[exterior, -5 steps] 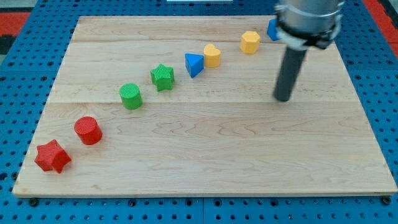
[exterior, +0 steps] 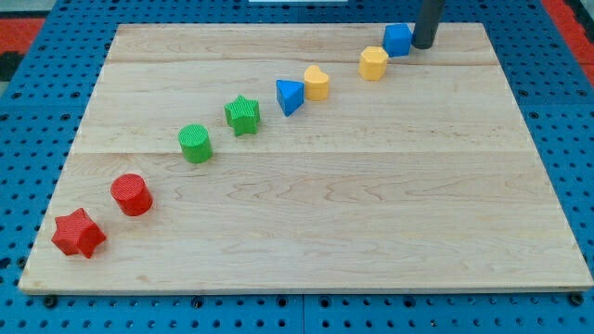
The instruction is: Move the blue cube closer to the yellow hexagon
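Nearest on the bench (exterior: 306,241) sit the red star (exterior: 78,233) and red cylinder (exterior: 131,194), then the green cylinder (exterior: 195,144), green star (exterior: 242,115), blue triangle (exterior: 289,96) and yellow heart (exterior: 316,83), running diagonally away. Further back, the yellow hexagon (exterior: 374,63) stands just beside the blue cube (exterior: 398,40), towards the view's top right. My tip (exterior: 423,44) rests just right of the cube (no pincer here, only a rod, nothing held). An off-centre push could spin the cube past the hexagon, or knock the hexagon along.
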`<state>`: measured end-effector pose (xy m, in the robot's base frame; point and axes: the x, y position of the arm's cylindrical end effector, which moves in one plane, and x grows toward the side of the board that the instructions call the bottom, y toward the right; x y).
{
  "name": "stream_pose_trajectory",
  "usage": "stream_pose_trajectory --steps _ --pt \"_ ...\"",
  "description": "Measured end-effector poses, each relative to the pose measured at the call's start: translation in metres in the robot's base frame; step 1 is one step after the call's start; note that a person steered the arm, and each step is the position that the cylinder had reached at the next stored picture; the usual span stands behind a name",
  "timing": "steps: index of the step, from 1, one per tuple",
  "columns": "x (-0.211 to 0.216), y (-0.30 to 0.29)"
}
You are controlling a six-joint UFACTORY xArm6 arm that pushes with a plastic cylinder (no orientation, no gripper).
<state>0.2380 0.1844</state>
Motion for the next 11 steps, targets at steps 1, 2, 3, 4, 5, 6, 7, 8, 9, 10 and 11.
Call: stream_pose_trajectory --steps 1,2,3,4,5,6,7,8,9,10,11 --pt "-0.01 -0.005" --pt "0.004 -0.065" --pt "-0.045 -0.066" --pt "-0.046 -0.145" --pt "-0.024 -0.143" --pt "-0.019 -0.057" --pt "-0.017 0.006" --pt "0.001 0.011" --pt "-0.044 -0.012" --pt "-0.01 -0.044" --pt "0.03 -0.037"
